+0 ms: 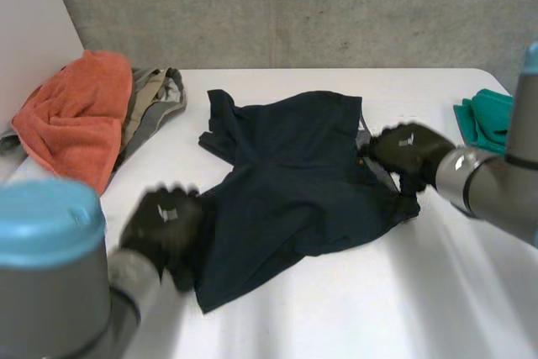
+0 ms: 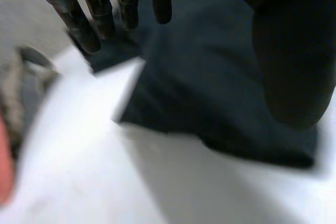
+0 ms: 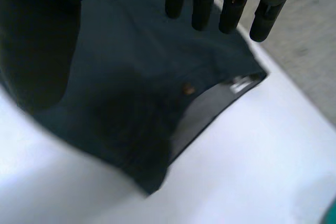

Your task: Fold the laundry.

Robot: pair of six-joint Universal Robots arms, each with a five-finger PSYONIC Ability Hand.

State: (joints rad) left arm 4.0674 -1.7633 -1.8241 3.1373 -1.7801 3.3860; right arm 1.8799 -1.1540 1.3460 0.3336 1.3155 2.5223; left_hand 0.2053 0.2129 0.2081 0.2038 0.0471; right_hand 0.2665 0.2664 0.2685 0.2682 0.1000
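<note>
Dark navy shorts [image 1: 294, 166] lie spread and rumpled in the middle of the white table [image 1: 378, 300]. My left hand [image 1: 164, 220] hovers at the near left leg hem, its fingers [image 2: 89, 19] straight and the thumb [image 2: 294, 51] apart above the cloth [image 2: 210, 77], holding nothing. My right hand [image 1: 408, 150] is at the waistband on the shorts' right side. There its fingers [image 3: 231, 3] are straight over the dark cloth [image 3: 131, 77], near a small brass button [image 3: 186, 88], and nothing is pinched.
An orange towel [image 1: 76, 115] and a grey-khaki garment [image 1: 155, 98] are piled at the table's left back. A green cloth [image 1: 487, 119] lies at the right edge. Bare table stretches along the front.
</note>
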